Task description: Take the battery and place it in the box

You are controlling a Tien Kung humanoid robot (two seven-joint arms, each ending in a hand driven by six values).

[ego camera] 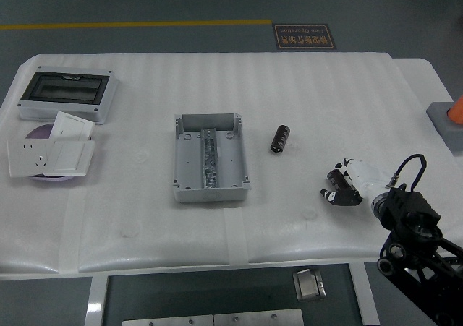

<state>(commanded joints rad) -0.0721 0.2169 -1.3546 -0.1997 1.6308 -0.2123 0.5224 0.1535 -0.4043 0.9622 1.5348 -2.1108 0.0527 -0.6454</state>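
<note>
At the lower right, the right hand (346, 184) rests low on the table (145, 225), fingers curled around a dark battery (335, 176). Farther in lies a second battery (280, 139), just right of the open grey box (210, 161) at mid-table.

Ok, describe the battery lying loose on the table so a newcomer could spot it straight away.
Find the open grey box in the middle of the white table. Just to its right lies the battery, a short dark cylinder on its side, apart from everything. The other small dark cylinder sits further right, in the right hand.
</note>
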